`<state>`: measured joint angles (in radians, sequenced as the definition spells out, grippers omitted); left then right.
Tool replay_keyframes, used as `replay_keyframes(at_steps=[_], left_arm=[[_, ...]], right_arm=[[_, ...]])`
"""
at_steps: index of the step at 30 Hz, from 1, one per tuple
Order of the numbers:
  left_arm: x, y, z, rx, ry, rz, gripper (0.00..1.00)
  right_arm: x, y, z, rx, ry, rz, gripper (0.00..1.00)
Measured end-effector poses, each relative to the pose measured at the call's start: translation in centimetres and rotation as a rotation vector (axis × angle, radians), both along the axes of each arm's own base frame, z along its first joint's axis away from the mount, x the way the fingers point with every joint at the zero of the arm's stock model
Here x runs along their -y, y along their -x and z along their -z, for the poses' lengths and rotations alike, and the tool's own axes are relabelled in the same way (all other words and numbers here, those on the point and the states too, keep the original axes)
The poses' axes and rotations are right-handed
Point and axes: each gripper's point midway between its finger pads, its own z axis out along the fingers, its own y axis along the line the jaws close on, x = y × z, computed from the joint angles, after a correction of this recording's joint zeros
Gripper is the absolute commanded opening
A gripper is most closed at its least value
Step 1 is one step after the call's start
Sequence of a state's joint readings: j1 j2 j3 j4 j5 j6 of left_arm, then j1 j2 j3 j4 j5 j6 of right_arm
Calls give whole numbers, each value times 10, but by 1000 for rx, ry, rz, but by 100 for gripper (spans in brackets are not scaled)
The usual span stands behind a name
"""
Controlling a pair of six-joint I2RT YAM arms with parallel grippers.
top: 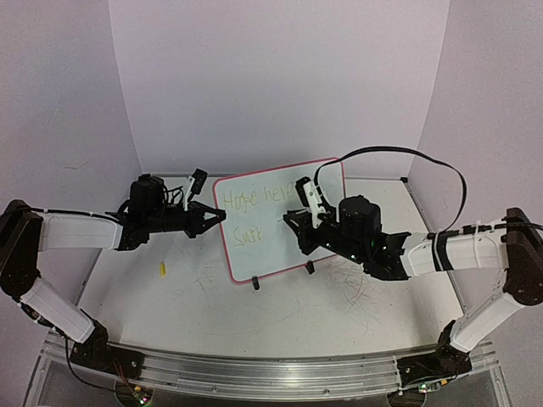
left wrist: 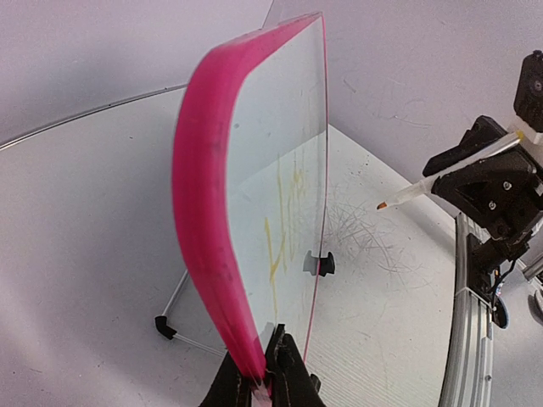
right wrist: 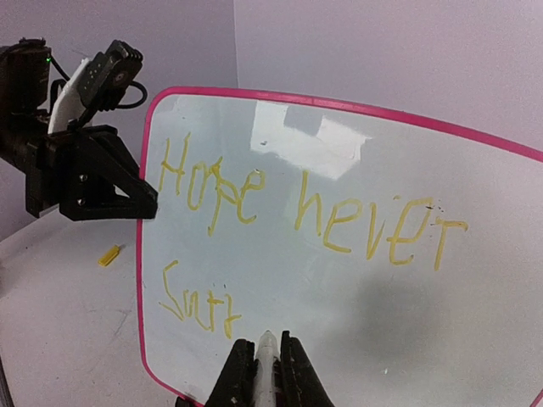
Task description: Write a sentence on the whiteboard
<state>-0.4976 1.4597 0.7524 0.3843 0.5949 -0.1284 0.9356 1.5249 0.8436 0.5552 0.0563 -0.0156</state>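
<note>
Standing upright near the middle of the tabletop [top: 127, 292], the whiteboard [top: 273, 254] rests on two small black clip feet [top: 255, 285], its written face turned toward the near edge and the right arm. The left fingers [top: 212, 218] are clenched on the board's left edge, pinching the thin pink-red frame partway up. The right fingers [top: 299, 222] are clamped around a white marker [top: 312, 202] in front of the board's face. Open tabletop lies to the left of the board and between its feet and the metal rail [top: 254, 373] at the near edge; pale walls [top: 271, 85] stand well behind. The sentence [right wrist: 314, 212] is in yellow-green handwriting: the top line reads "Hope never", and below it, at the left, a shorter line reads roughly "Surr". Only the overhead view shows both arms reaching in from either side. It also shows a small yellow piece [top: 161, 269] lying left of the board and thin grey scratch marks [top: 356, 288] tangled on the tabletop at the right front. The left wrist view sees the board nearly edge-on, with the marker's orange-tinted tip held apart from the face. The right wrist view faces the board squarely, making the letters readable, with the marker's tip just right of the second line's end.
</note>
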Motion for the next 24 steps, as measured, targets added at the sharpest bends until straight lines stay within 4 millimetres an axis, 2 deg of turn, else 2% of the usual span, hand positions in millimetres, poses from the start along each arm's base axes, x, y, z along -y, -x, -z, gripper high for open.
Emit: replay_keyframes(at_steps=[7,13,24], left_arm=[[0,0,0,2,-1,0,0],[0,0,0,2,-3,-2,0],[2,0,-1,21,-15,7,0]], right_arm=[[-17,-6,4,27,69,-40,0],[-23,-1,14,23,105,-62,0],[-25,-6,21,12,124,-43,0]])
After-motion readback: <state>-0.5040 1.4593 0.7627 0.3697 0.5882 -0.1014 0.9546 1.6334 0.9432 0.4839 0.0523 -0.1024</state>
